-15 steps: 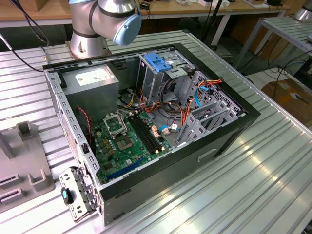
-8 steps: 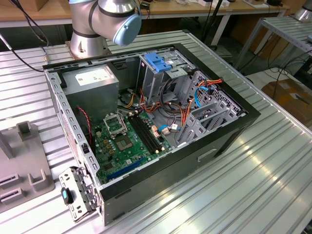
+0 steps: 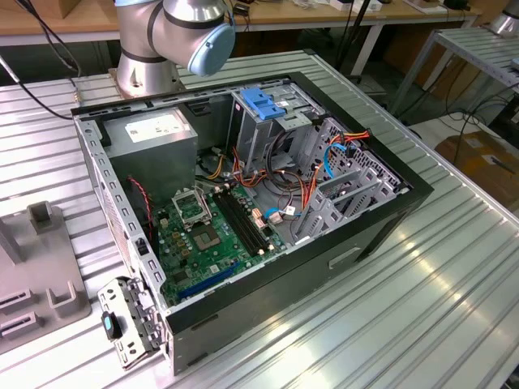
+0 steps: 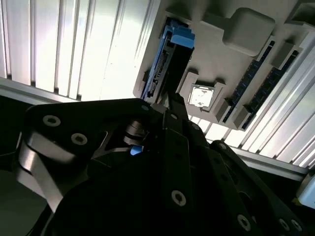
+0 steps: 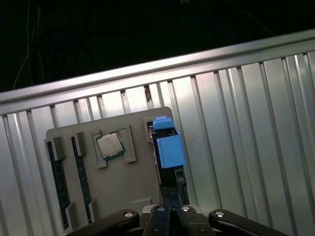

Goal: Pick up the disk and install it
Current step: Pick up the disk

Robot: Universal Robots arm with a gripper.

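A ribbed metal desk [image 3: 454,275] carries an open computer case [image 3: 381,223] lying on its side, with a grey tray [image 3: 49,300] just beside it toward the exterior view's left. Behind stand wooden benches [image 3: 49,20] draped with cables, and a cardboard box [image 3: 486,158] sits on the floor at the exterior view's right.

In both wrist views the disk [image 5: 170,150] stands on its edge in a slot at one side of the tray, blue rail uppermost. Its long axis runs roughly along the desk's ribs. A chip [image 5: 109,145] lies in a pocket beside it, and memory sticks [image 5: 56,172] sit at the tray's far side.

The arm [image 3: 174,32] rises from its base behind the case. Its wrist looks down on the tray, and the end effector [image 5: 171,206] hangs over one end of the disk, in line with its long axis. It is closed and not gripping the disk
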